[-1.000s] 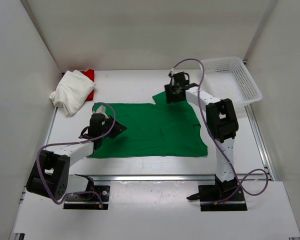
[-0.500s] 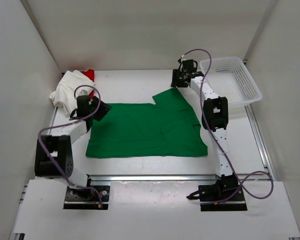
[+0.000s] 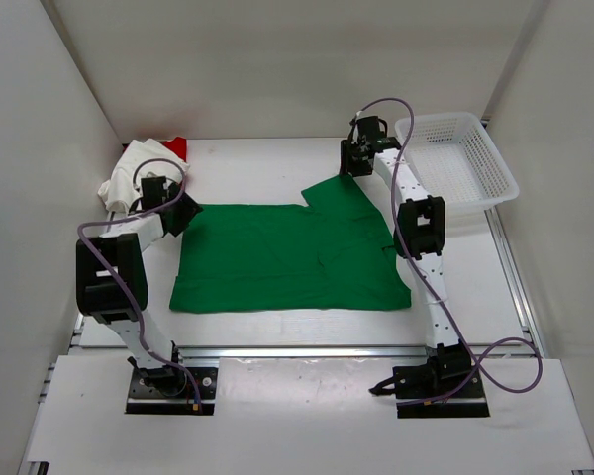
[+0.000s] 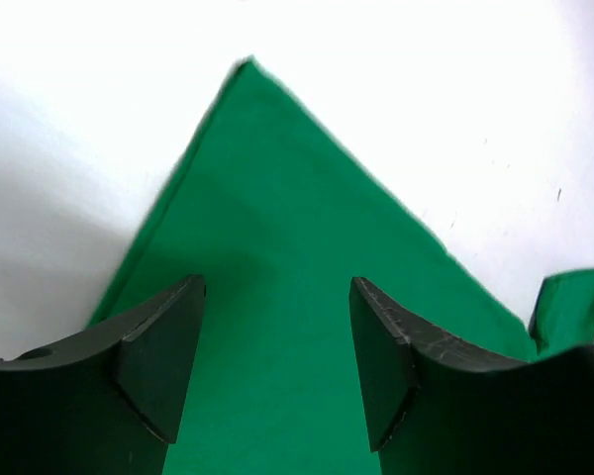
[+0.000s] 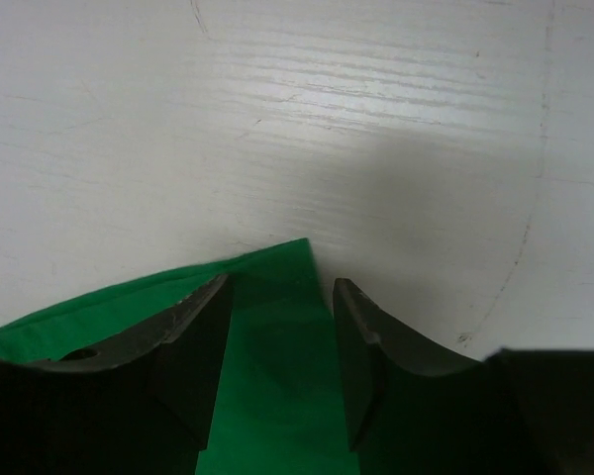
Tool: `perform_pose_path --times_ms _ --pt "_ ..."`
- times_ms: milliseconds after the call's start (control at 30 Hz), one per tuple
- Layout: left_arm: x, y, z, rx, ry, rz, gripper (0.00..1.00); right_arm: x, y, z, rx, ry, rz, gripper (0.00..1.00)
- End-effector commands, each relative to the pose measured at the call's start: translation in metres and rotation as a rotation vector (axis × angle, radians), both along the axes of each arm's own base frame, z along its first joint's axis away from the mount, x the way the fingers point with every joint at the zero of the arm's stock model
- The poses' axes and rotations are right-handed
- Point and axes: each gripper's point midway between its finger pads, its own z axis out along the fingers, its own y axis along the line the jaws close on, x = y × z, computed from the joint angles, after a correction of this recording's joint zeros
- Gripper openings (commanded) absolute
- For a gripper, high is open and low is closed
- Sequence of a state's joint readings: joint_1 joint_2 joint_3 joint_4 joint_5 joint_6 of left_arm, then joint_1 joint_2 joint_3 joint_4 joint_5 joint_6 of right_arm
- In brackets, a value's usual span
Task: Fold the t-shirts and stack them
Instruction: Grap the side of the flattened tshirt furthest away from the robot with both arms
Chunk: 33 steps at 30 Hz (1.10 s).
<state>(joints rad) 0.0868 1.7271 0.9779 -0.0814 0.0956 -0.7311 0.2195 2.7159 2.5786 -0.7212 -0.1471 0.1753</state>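
Observation:
The green t-shirt (image 3: 287, 257) lies spread flat mid-table. My left gripper (image 3: 181, 211) hovers at its back-left corner, and in the left wrist view that green corner (image 4: 267, 228) lies under the open gripper (image 4: 277, 366), with nothing pinched. My right gripper (image 3: 353, 170) is at the far sleeve tip. In the right wrist view the sleeve end (image 5: 277, 287) lies between and below the open gripper's (image 5: 280, 356) fingers. The white t-shirt (image 3: 131, 176) is bunched at the back left on top of the red one (image 3: 177, 146).
A white mesh basket (image 3: 455, 158) stands at the back right, just right of my right arm. White walls close in the table on three sides. A metal rail (image 3: 307, 349) runs along the near edge.
My left arm has swung from the shirt's left side back to its far-left corner and its jaws have spread. My right gripper has shifted back to the sleeve tip.

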Motion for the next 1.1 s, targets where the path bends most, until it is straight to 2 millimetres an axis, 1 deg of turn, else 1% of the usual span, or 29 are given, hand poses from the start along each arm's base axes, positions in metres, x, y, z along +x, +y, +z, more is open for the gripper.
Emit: perform_pose_path --times_ms 0,33,67,100,133,167,200,233,267,300,333,367,433,467,500,533,567,600,667,733,767,800,833,900,933,967,1000,1033,1067 --pt "0.025 0.022 0.029 0.114 -0.062 0.024 0.70 -0.006 -0.002 0.013 -0.085 -0.008 -0.001 0.44" --pt "0.024 0.021 0.023 0.125 -0.034 0.012 0.70 -0.007 0.000 0.011 -0.082 -0.005 0.001 0.45" --pt "0.028 0.031 0.026 0.188 -0.019 0.028 0.70 -0.006 -0.004 0.012 -0.080 -0.005 0.000 0.44" --pt "0.033 0.037 0.027 0.207 -0.014 0.030 0.69 -0.007 -0.002 0.012 -0.074 -0.003 -0.001 0.44" --pt "0.031 0.032 0.015 0.211 0.020 0.006 0.69 -0.009 -0.002 0.011 -0.085 0.003 0.004 0.44" --pt "0.036 0.036 0.018 0.229 0.017 0.014 0.69 -0.009 -0.002 0.009 -0.085 0.005 0.000 0.42" --pt "0.036 0.042 0.013 0.246 0.036 0.025 0.69 -0.010 -0.002 0.007 -0.089 0.009 0.008 0.41" --pt "0.043 0.043 0.014 0.250 0.023 0.028 0.69 -0.010 0.001 0.008 -0.083 0.007 0.016 0.39" --pt "0.043 0.042 0.006 0.256 0.048 0.021 0.67 -0.011 0.002 0.008 -0.073 0.013 0.009 0.39" --pt "0.047 0.043 0.008 0.259 0.051 0.014 0.65 -0.010 0.003 0.007 -0.076 0.009 0.018 0.38" --pt "0.055 0.041 0.005 0.251 0.057 0.003 0.62 -0.010 0.003 0.008 -0.073 0.009 0.016 0.37" --pt "0.054 0.043 0.001 0.263 0.082 -0.003 0.61 -0.010 0.001 0.007 -0.069 0.013 0.011 0.37" --pt "0.063 0.041 0.002 0.302 0.090 -0.016 0.60 -0.012 0.001 0.007 -0.062 0.022 0.011 0.36" --pt "0.062 0.037 -0.007 0.320 0.115 -0.035 0.61 -0.013 0.002 0.004 -0.063 0.028 0.013 0.36" --pt "0.065 0.039 -0.004 0.334 0.116 -0.036 0.62 -0.012 0.003 0.004 -0.068 0.023 0.013 0.36" --pt "0.067 0.038 -0.008 0.345 0.127 -0.045 0.62 -0.011 0.003 0.006 -0.067 0.017 0.013 0.37" --pt "0.068 0.040 -0.008 0.347 0.133 -0.038 0.62 -0.014 0.004 0.001 -0.073 0.031 0.020 0.36" --pt "0.069 0.044 -0.010 0.350 0.136 -0.033 0.62 -0.012 0.006 0.006 -0.063 0.018 0.021 0.35" --pt "0.073 0.041 -0.013 0.339 0.138 -0.043 0.62 -0.014 0.010 0.004 -0.061 0.023 0.031 0.35" --pt "0.074 0.038 -0.018 0.328 0.146 -0.061 0.52 -0.013 0.006 -0.002 -0.061 0.034 0.025 0.35" --pt "0.073 0.036 -0.021 0.321 0.158 -0.072 0.50 -0.013 0.008 -0.002 -0.061 0.032 0.028 0.35" --pt "0.073 0.039 -0.022 0.312 0.158 -0.062 0.46 -0.014 0.008 -0.001 -0.061 0.033 0.026 0.32" --pt "0.074 0.034 -0.023 0.309 0.156 -0.075 0.41 -0.015 0.011 -0.001 -0.055 0.034 0.034 0.30" --pt "0.075 0.034 -0.018 0.317 0.145 -0.068 0.34 -0.013 0.006 -0.002 -0.047 0.038 0.022 0.27" --pt "0.074 0.036 -0.020 0.321 0.152 -0.071 0.28 -0.015 0.012 -0.004 -0.044 0.042 0.031 0.22" --pt "0.074 0.035 -0.021 0.307 0.147 -0.066 0.23 -0.013 0.007 -0.003 -0.047 0.039 0.019 0.19" --pt "0.073 0.034 -0.020 0.304 0.146 -0.058 0.20 -0.012 0.007 -0.002 -0.045 0.034 0.021 0.13" --pt "0.073 0.034 -0.019 0.304 0.138 -0.057 0.14 -0.010 0.010 0.005 -0.028 0.024 0.018 0.09" --pt "0.073 0.033 -0.020 0.299 0.134 -0.055 0.09 -0.012 0.009 0.004 -0.031 0.029 0.021 0.07"
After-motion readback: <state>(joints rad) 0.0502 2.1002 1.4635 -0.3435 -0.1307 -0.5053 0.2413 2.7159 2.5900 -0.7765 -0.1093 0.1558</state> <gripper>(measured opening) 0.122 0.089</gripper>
